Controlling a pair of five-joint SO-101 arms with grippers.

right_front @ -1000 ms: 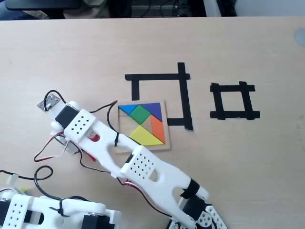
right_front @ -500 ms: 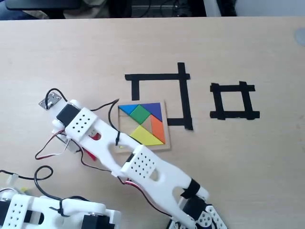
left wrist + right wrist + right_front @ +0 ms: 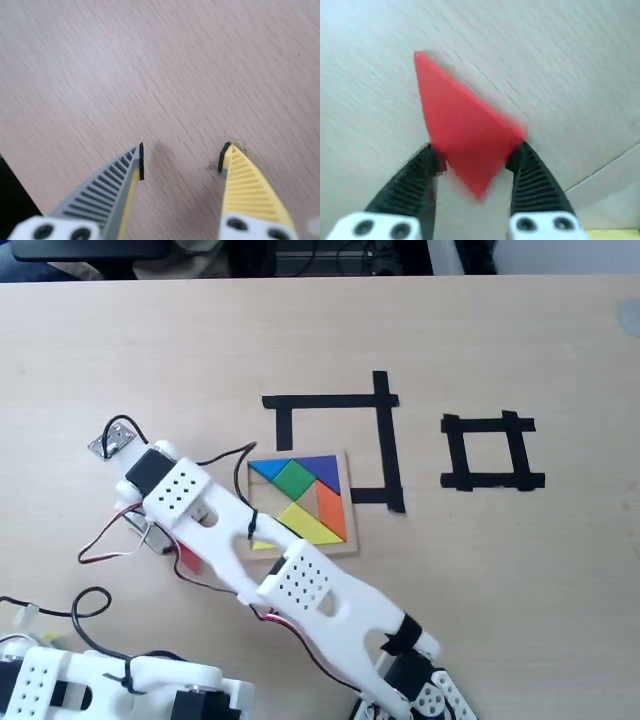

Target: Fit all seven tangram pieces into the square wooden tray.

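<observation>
The step in hand looks like carrying the last loose piece to the tray. The right claw (image 3: 476, 150) is clamped on the red triangle (image 3: 465, 125), one finger against each side and the point sticking out ahead. It holds the piece just off the tray's (image 3: 351, 502) lower left corner, on the side toward the counter's (image 3: 500, 340) left edge. The tray sits near the middle of the counter and already holds blue (image 3: 265, 468), green (image 3: 293, 478), orange (image 3: 331, 508) and yellow (image 3: 310, 525) pieces. The arm hides its lower left part, so I cannot tell the shape of the open slot. The next move probably calls for bringing the triangle over that corner, turning it to match the gap, lowering it flat and then letting go. The left claw (image 3: 180, 161) hangs over bare counter with its fingers apart, holding nothing.
</observation>
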